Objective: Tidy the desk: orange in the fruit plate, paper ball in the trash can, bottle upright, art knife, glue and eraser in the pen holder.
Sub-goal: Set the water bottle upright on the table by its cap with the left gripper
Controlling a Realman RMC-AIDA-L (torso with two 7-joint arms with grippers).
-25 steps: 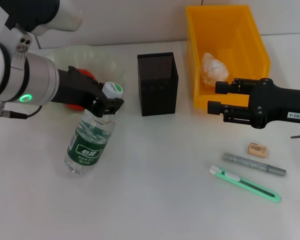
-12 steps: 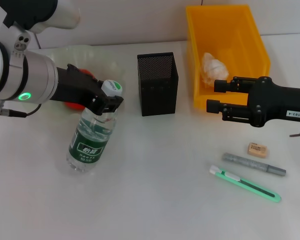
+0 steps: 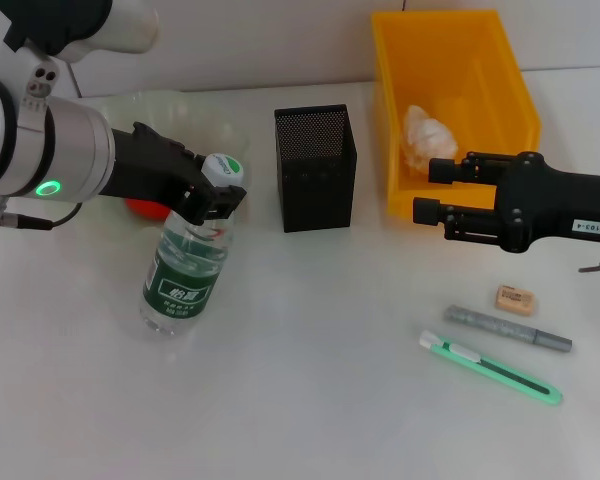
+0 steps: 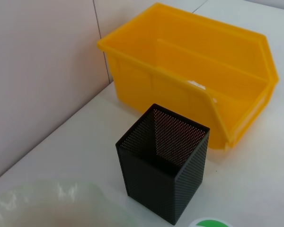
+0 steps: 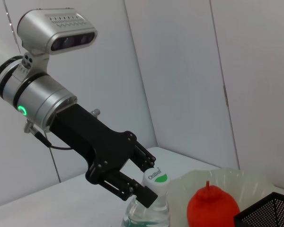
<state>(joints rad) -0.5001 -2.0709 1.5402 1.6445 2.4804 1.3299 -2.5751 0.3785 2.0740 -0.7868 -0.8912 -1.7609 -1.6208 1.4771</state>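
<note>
The white bench [image 3: 310, 400] carries everything. At its far right the yellow trash can [image 3: 500, 80] is seen, with the paper ball [image 3: 428, 135] lying inside it. Just beside the can stands the black mesh pen holder [image 3: 315, 168], shown empty in the left wrist view [image 4: 163, 168]. At the far left the clear fruit plate [image 3: 170, 105] holds the orange [image 5: 213, 207], largely hidden behind the left arm in the head view. The bottle [image 3: 188, 268] is held tilted, base on the bench, its neck clamped under the white-and-green cap [image 3: 223, 168] by the left gripper [image 3: 218, 198]. The right gripper [image 3: 430, 192], fingers apart and holding nothing, is held level in front of the trash can. Near the bench's right front lie the green art knife [image 3: 490, 368], the grey glue [image 3: 508, 328] and the eraser [image 3: 516, 299], close together but apart.
</note>
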